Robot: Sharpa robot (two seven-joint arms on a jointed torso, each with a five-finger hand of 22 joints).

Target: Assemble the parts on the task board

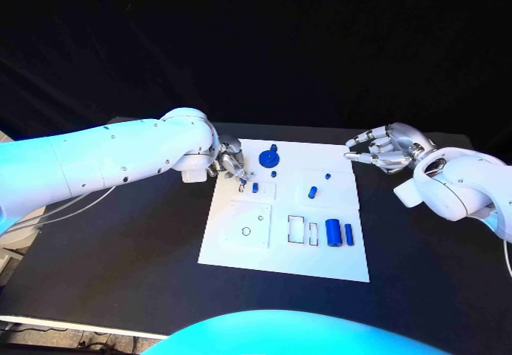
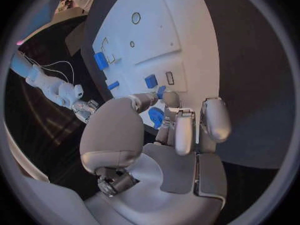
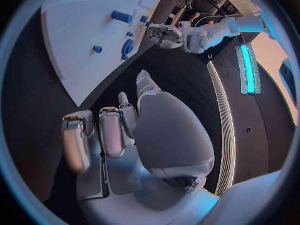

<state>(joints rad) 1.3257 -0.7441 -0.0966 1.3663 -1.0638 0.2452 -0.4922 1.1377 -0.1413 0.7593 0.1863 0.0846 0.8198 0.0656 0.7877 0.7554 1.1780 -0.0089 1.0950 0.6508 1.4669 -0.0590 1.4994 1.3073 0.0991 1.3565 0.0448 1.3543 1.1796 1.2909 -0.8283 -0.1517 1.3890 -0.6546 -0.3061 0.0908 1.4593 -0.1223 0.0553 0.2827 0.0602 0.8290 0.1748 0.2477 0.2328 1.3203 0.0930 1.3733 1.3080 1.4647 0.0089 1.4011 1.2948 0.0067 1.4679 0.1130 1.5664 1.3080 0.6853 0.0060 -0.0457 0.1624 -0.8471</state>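
Observation:
The white task board (image 1: 240, 244) lies mid-table. My left hand (image 1: 229, 159) hovers over its far left corner, thumb and a finger pinching a small blue part (image 2: 161, 91) just above an empty slot (image 2: 169, 77). Beside that slot a blue piece (image 1: 255, 188) stands in the board. A round blue part (image 1: 269, 157) sits just right of the hand. A blue cylinder (image 1: 334, 232) and a thin blue bar (image 1: 349, 234) lie near the board's right edge. My right hand (image 1: 386, 148) hangs off the board's far right corner, fingers curled in, holding nothing.
One more small blue piece lies in the board's right half, with a tiny peg (image 1: 328, 176) beyond it. A round hole (image 1: 246, 231) and rectangular cut-outs (image 1: 297, 229) mark the near half. Bare black table (image 1: 118, 244) flanks the board.

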